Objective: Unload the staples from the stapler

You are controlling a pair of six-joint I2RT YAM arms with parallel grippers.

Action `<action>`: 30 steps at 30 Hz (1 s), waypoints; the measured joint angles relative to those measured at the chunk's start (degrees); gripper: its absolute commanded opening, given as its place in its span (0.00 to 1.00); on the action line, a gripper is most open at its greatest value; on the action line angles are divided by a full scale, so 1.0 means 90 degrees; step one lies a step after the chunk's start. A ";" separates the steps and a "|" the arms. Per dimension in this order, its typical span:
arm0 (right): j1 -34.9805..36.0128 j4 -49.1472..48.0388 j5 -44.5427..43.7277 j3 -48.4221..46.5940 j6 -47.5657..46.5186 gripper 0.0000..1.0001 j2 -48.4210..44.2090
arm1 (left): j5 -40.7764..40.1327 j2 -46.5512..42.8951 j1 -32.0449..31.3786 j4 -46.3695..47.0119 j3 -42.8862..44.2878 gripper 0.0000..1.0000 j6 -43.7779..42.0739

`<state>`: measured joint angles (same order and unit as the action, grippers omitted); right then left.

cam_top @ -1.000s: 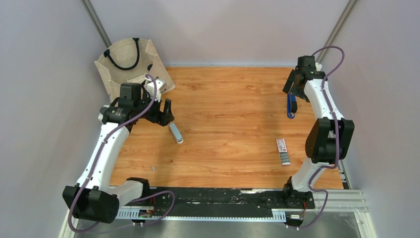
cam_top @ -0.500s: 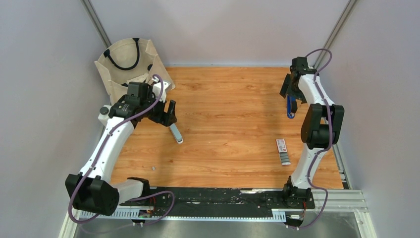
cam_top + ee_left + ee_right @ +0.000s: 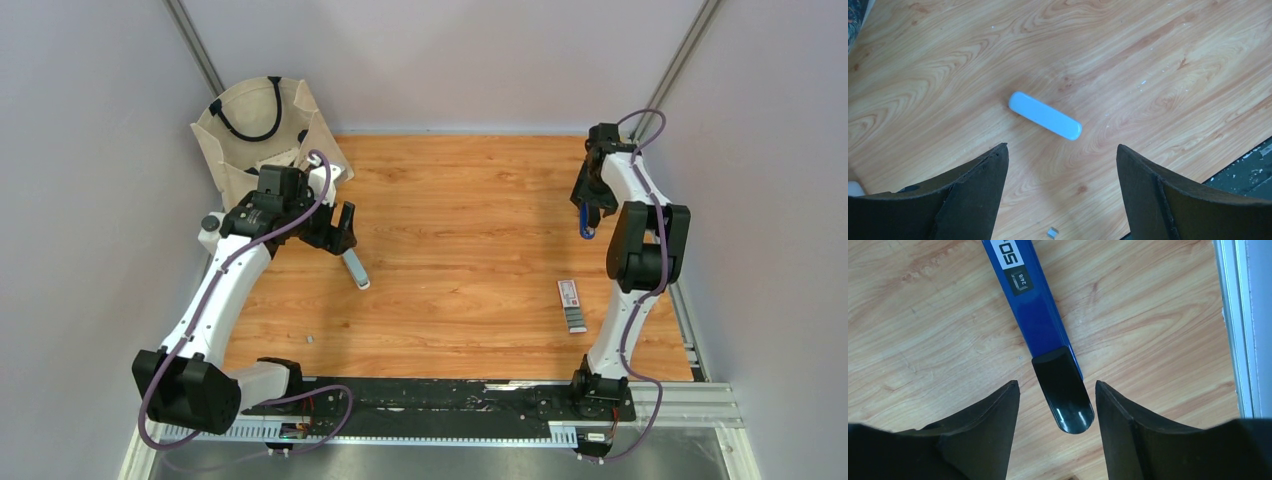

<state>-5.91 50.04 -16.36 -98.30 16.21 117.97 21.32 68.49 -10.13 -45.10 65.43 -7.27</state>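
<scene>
Straddling the black end of the blue stapler body (image 3: pixel 1037 315), my right gripper (image 3: pixel 1056 385) stands part open, gaps either side; the body's long axis runs ahead, leaning left. My left gripper (image 3: pixel 1062 147) gapes wide, empty.

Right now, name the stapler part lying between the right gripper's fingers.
The black end of the blue stapler, not the pale object lying by the left gripper.

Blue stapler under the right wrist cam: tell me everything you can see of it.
The blue stapler is a long, narrow, glossy bar with a rounded, shiny black end; it looks like painted metal or hard plastic. A white label reads "50" and a small black one "24/6". It lies flat on the wooden table, near its right edge. The black end sits between the open jaws of the right gripper, with a gap on each side. Only the table seems to touch it.
</scene>
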 measured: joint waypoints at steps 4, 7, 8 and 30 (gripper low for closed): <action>-0.0002 0.0005 0.0000 0.0000 0.0000 0.54 0.0126 | -0.0066 -0.0002 0.0000 0.0007 0.0000 0.87 -0.0039; -0.0010 0.0005 -0.0005 0.0000 0.0000 0.48 0.0182 | -0.0083 -0.0002 -0.0002 0.0007 0.0000 0.87 -0.0061; -0.0017 0.0005 -0.0002 0.0000 0.0000 0.46 0.0194 | -0.0090 -0.0002 0.0000 0.0005 0.0000 0.87 -0.0063; 0.0617 -0.0406 0.1018 0.0988 0.0534 0.00 -0.0653 | 0.0000 0.0000 -0.0274 0.0233 -0.0148 0.88 -0.0153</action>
<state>-0.36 46.39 -7.20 -89.41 21.02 112.09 21.32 68.49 -12.60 -43.00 64.10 -8.64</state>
